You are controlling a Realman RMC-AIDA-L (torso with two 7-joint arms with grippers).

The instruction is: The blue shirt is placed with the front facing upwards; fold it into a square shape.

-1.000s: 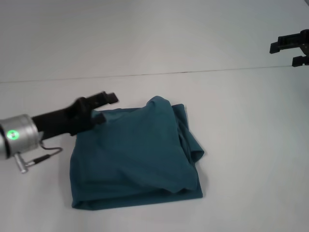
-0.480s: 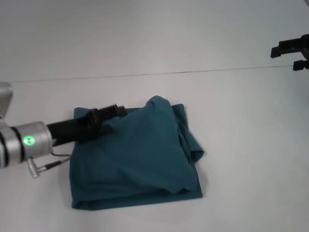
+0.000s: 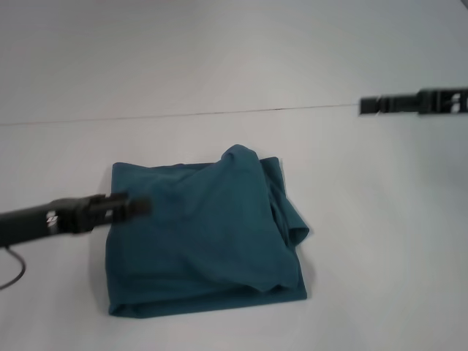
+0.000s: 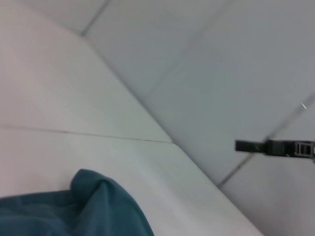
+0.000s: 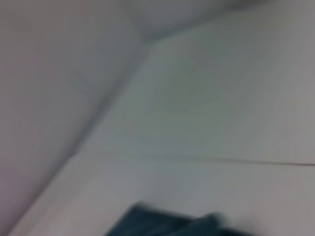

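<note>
Since earlier, our left gripper (image 3: 142,205) had pulled back off the blue shirt (image 3: 205,241), jaws unreadable; folding looked finished, leaving only retreat.

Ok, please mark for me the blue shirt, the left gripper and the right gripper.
blue shirt (image 3: 197,241), head view, middle of the folded top layer.
left gripper (image 3: 135,206), head view, dark tip over the shirt's left edge.
right gripper (image 3: 376,104), head view, dark tip at far right.
</note>
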